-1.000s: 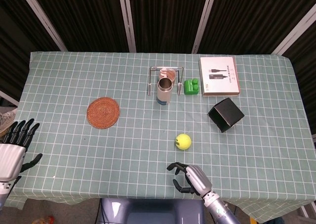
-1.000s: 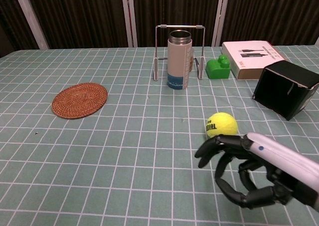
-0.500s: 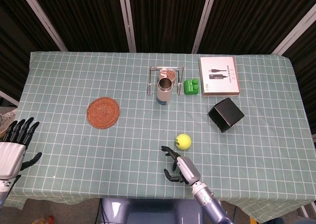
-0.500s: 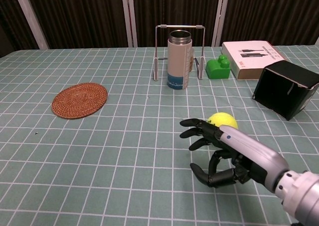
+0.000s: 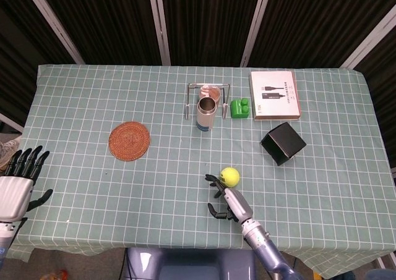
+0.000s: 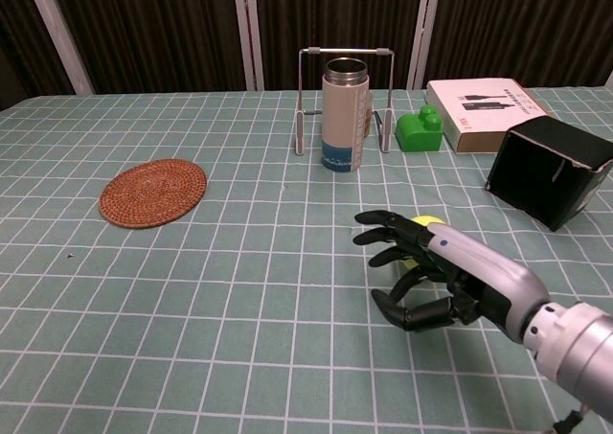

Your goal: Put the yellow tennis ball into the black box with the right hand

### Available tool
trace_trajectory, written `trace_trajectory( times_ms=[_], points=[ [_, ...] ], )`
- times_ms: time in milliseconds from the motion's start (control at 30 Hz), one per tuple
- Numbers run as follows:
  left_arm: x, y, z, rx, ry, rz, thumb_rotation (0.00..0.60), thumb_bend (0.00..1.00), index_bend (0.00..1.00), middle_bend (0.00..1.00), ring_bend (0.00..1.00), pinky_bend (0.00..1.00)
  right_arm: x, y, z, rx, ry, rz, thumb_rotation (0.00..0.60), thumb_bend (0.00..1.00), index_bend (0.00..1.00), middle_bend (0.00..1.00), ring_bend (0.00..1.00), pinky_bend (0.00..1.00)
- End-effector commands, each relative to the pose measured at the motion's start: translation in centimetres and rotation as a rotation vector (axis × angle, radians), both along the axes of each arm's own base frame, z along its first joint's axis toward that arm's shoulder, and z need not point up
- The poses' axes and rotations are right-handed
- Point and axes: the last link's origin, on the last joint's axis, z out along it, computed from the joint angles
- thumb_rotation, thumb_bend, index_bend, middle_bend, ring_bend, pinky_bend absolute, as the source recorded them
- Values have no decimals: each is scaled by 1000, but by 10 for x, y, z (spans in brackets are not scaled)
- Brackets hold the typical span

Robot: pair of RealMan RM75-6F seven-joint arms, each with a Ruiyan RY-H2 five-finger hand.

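The yellow tennis ball [image 5: 230,176] [image 6: 427,228] lies on the checked cloth in front of the middle of the table. My right hand [image 5: 226,201] [image 6: 431,271] is just in front of it and slightly left, fingers spread and pointing left past the ball, holding nothing; in the chest view it covers most of the ball. The black box [image 5: 283,143] [image 6: 548,171] lies tipped on its side to the right and farther back, its opening facing the front left. My left hand [image 5: 17,180] hangs off the table's left front corner, fingers spread, empty.
A metal flask [image 5: 205,113] [image 6: 345,115] stands inside a wire rack [image 5: 209,87] at the back middle. A green block [image 5: 240,109] and a white carton [image 5: 275,94] lie to its right. A woven coaster [image 5: 129,140] [image 6: 153,192] lies on the left.
My right hand has moved forward across the table toward the ball, from the front edge to right beside it. The ball, the box and my left hand have stayed still.
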Motion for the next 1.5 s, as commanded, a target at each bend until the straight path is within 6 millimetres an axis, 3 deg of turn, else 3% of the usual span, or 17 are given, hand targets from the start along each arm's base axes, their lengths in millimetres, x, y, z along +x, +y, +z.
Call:
trace_trajectory(
  times_ms=[33,600,1200,1500],
  points=[
    [0,2,-1,-1,3,6,600,179,0,0,0,51,-6,-7,2,7,-10,-16,600,523,66,149,191,335],
    [2,7,-9,-8,31,20,600,180,0,0,0,51,-36,-24,18,-21,-10,-52,600,523,66,149,189,306],
    [2,13,-16,-12,55,43,600,182,0,0,0,51,-63,-62,42,-77,-2,-102,600,523,66,149,149,262],
    [1,16,-20,-15,64,55,600,182,0,0,0,51,-81,-78,49,-84,12,-145,600,523,54,134,113,192]
  ],
)
